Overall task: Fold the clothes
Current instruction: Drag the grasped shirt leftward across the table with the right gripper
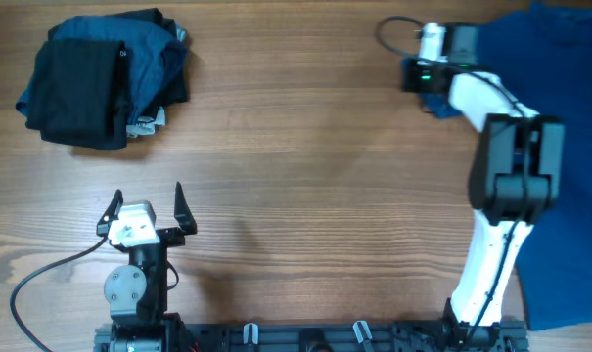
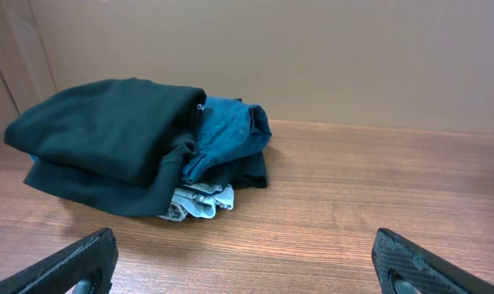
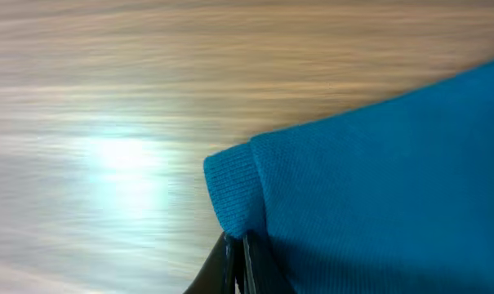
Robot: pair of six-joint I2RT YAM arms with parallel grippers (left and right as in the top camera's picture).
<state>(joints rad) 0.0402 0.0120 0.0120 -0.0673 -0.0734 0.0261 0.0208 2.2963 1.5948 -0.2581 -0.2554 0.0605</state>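
The blue shirt (image 1: 560, 59) lies at the right side of the table, running from the far right corner down the right edge and partly out of the overhead view. The right wrist view shows a ribbed corner of it (image 3: 230, 192) lifted a little off the wood. The right gripper (image 3: 237, 245) is closed tight, its two fingers pinched together on this ribbed edge; overhead, it sits at the shirt's left border (image 1: 425, 78) with the arm reaching across the fabric. A grip at an outer edge suggests that the garment is to be drawn towards the bare middle of the table, where it can be spread and folded. Whether the edge is a sleeve cuff or a collar cannot be told.

The left gripper (image 1: 147, 207) stands at its widest, holding nothing, near its base at the near left. Its camera faces the pile of dark garments (image 2: 132, 143), which is well apart from it at the far left corner (image 1: 105, 78). The pile has black cloth on top, dark blue beneath and a scrap of pale fabric at the foot.

The table (image 1: 305, 176) is pale wood-grain laminate and reflects a light. A black cable (image 1: 41, 284) curls beside the left arm. A plain beige wall (image 2: 312, 57) closes the far side.
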